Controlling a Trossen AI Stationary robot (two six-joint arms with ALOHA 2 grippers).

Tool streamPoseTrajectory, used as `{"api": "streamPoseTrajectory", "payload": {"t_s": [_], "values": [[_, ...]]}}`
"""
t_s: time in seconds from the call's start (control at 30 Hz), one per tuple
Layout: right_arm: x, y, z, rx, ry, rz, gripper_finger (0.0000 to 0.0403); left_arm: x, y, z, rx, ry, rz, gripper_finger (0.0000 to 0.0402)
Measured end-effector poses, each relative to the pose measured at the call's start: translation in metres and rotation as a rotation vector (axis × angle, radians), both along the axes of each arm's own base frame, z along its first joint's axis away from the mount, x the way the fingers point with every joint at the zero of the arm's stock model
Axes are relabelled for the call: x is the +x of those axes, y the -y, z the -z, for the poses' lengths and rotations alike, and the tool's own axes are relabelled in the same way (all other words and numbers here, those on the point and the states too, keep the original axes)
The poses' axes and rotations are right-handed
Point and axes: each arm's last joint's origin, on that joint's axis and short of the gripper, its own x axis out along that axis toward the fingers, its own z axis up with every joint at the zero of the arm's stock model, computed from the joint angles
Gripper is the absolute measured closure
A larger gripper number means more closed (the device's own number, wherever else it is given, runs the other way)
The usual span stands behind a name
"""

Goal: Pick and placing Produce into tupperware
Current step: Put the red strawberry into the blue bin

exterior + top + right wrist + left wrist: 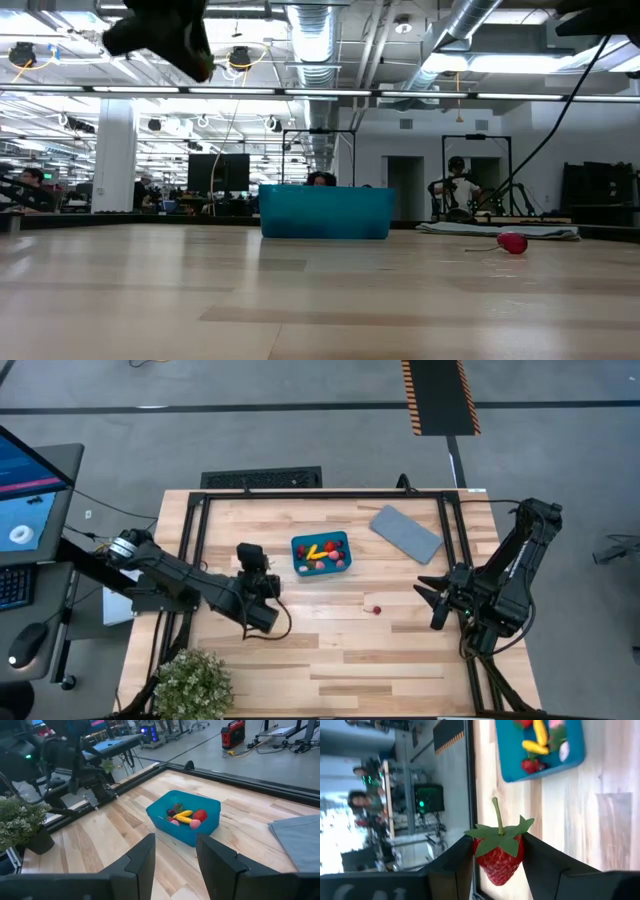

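Two arms: both over the wooden table (330,660), left one at work, right one waiting.
Left gripper (497,857): raised above the table, just left of the blue tub (321,554) in the high view; jaws pinching a strawberry (499,855).
Strawberry versus jaws: squeezed between the two dark fingers (452,862), red body touching both, green leaves and stem sticking out forward past the fingertips.
Blue tub: near the table's middle toward the far edge, sitting flat; well ahead of the held strawberry in the left wrist view.
Tub contents: yellow pieces (183,814), red berries (200,815) and pink bits lying together inside the walls.
Loose red berry (376,609): alone on the bare wood, between the tub and the right arm, apart from both; also seen low on the table surface (512,243).
Right gripper (433,603): at the table's right side, off the surface, jaws spread with nothing between them.
Grey folded cloth: flat on the table, right of the tub.
Leafy plant (193,682): at the near left corner.
Background: a seated person (460,185) far behind the table.
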Motion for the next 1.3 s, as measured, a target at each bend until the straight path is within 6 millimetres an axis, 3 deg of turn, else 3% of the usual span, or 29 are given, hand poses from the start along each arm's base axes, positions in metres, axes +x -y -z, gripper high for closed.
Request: {"api": "streamPoseTrajectory", "payload": {"t_s": [0.27,0.53,0.73,1.0,1.3], "values": [[0.000,0.000,0.000,-0.001,0.001,0.000,0.0239,0.008,-0.025,-0.006,-0.132,0.182,-0.105,0.0271],[0.000,0.000,0.000,-0.003,0.003,-0.001,0.0239,0.017,-0.069,-0.010,-0.420,0.380,-0.085,0.0273],[0.000,0.000,0.000,0.000,0.004,0.000,0.0239,0.021,-0.110,-0.002,-0.673,0.529,-0.041,0.0273],[0.000,0.000,0.000,-0.001,0.003,-0.001,0.0240,0.028,-0.165,0.022,-1.082,0.674,0.015,0.0270],[0.000,0.000,0.000,-0.001,0.000,0.000,0.0240,0.040,-0.201,0.066,-1.175,0.624,-0.122,0.0270]]}}
